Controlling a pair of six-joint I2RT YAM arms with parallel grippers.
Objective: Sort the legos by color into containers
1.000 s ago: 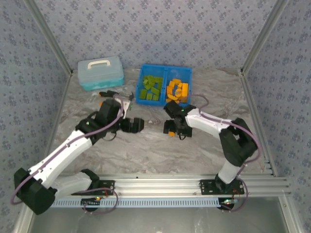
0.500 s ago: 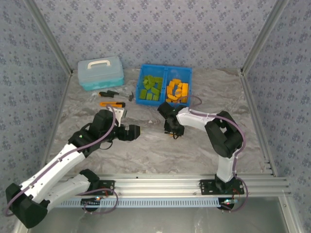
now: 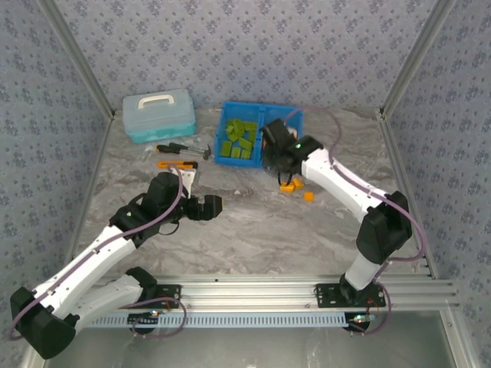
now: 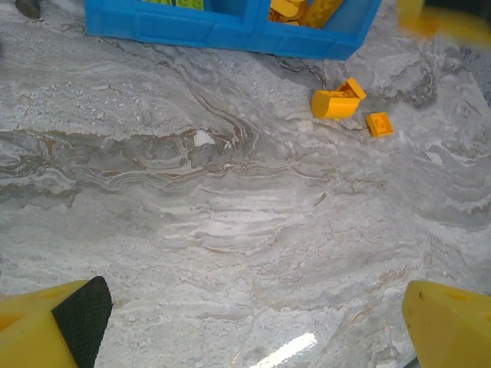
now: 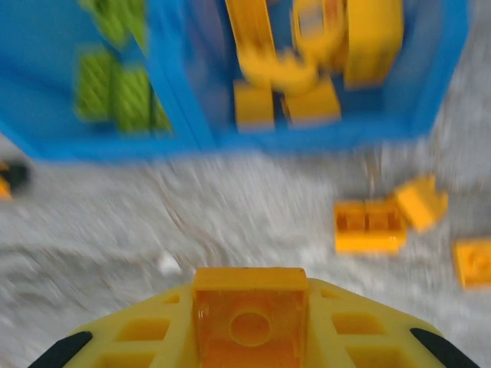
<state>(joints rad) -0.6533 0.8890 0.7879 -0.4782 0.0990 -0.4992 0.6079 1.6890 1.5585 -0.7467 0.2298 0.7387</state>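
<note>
Between the closed fingers of the right gripper [image 5: 249, 333] sits one orange brick [image 5: 249, 299], held at the tips with its underside toward the wrist camera. A second ago this gripper stood open and low over the table [image 3: 245, 230], nearer the arm bases; it has since clamped on the brick and swung forward to the near wall of the blue bin [image 5: 322, 132]. Directly ahead of it and slightly right lies the orange compartment [image 5: 430, 69], already stocked with orange pieces; ahead and left, past the centre divider, the green compartment [image 5: 46, 46] holds the olive-green bricks [image 5: 123, 96]. Below and to the right of the fingertips, three loose orange bricks [image 5: 368, 226] rest on the table just short of the bin, two touching and one apart. The left gripper [image 3: 212, 205] hangs well to the left with its fingers [image 4: 449, 322] spread wide and nothing between them; the loose bricks lie ahead of it and to its right. The grasp appears complete and the carry nearly so: release over the orange compartment is judged the next step, after which the loose bricks remain to be sorted.
</note>
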